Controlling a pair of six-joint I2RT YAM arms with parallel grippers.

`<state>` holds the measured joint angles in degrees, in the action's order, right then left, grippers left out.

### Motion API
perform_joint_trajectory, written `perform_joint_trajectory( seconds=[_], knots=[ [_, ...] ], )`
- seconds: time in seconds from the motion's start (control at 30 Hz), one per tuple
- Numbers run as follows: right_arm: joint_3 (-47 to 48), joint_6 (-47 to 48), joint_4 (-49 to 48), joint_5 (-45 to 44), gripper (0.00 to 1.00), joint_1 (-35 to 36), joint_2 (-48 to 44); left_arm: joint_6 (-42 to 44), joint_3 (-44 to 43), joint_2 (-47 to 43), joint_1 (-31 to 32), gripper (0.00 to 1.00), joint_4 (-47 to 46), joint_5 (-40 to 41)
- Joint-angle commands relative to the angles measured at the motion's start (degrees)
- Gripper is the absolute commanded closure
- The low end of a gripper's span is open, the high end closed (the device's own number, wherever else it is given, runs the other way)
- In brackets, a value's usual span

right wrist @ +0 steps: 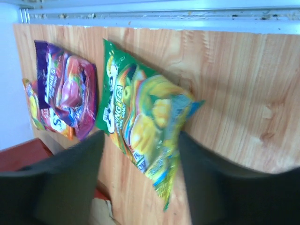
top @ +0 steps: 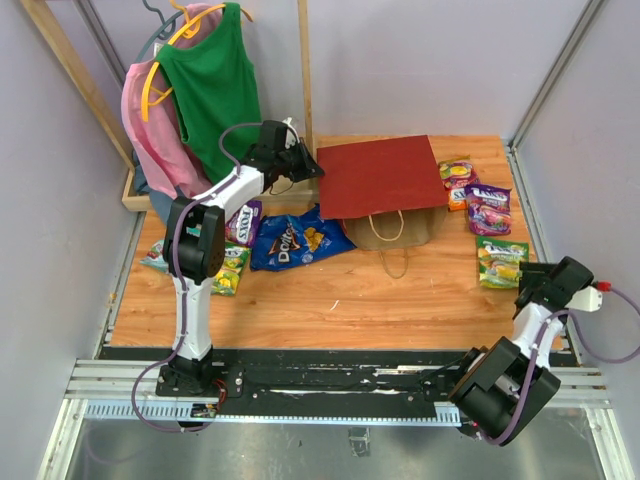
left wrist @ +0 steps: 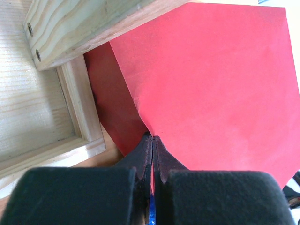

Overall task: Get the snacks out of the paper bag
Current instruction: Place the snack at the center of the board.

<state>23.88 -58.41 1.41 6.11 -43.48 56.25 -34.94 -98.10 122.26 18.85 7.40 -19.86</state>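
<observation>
White links and bulky black joints form the left arm [top: 190, 310] and right arm [top: 528, 325]. Purple cables [top: 176, 255] run up from black bases on the rail [top: 330, 408]. The left gripper [left wrist: 152, 138] is black.

The large blue chip bag [top: 290, 243] lying on the surface carries the brand name "Doritos" in pale letters across its front, seen from the top camera. In the right wrist view, the green-yellow packet [right wrist: 140, 122] has white lettering running along its length; the letters "TEA" can be made out, and the rest is too blurred to read. The purple candy bag [right wrist: 65, 91] beside it shows white print that cannot be read.
</observation>
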Motion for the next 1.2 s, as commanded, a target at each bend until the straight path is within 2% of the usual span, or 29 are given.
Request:
perform_joint_trajectory(
  seconds=[0.0, 0.03, 0.27, 0.37, 0.43, 0.53, 0.6, 0.73, 0.93, 1.07, 1.17],
  knots=[
    [2.5, 2.4, -0.7, 4.3, 0.11, -0.7, 0.1, 0.6, 0.3, 0.8, -1.2, 0.99, -1.2, 0.3],
    [3.2, 3.2, 0.2, 4.7, 0.0, -0.7, -0.4, 0.6, 0.3, 0.7, -1.2, 0.99, -1.1, 0.4],
    [11.0, 7.0, 8.6, 6.6, 0.02, 1.0, -2.2, 0.5, 0.5, 0.6, -1.2, 0.99, -1.1, 0.4],
    [12.7, 8.1, 10.4, 3.6, 0.01, 5.1, -3.9, 0.4, 0.3, 0.7, -1.2, 0.99, -1.1, 0.4],
    [13.1, 10.1, 10.9, -3.4, 0.01, 12.2, -6.8, 0.3, 0.1, 0.9, -1.2, 0.99, -1.1, 0.4],
    [10.5, 14.1, 9.1, -17.6, 0.01, 27.5, -13.5, 0.2, -0.3, 1.3, -1.2, 0.99, -0.9, -0.1],
    [8.1, 16.1, 7.2, -22.3, 0.04, 35.8, -16.2, 0.0, -0.3, 1.4, -1.2, 0.99, -0.9, -0.5],
    [2.5, 24.1, -2.9, -18.1, 0.05, 49.6, -15.5, -0.4, -0.3, 1.8, -1.2, 1.0, -1.1, -1.2],
    [-1.2, 27.6, -10.6, -34.6, 0.07, 72.2, -7.3, -0.7, -0.1, 1.6, -1.2, 0.99, -1.6, -2.1],
    [-3.4, 27.9, -19.7, -34.7, 0.1, 74.8, 0.5, -0.6, 0.3, 1.0, -1.2, 0.99, -1.7, -2.1],
    [-6.5, 33.2, -34.8, -31.3, 0.12, 74.8, 5.7, -0.7, 0.5, 0.8, -1.1, 0.99, -1.9, -2.4]
  ],
)
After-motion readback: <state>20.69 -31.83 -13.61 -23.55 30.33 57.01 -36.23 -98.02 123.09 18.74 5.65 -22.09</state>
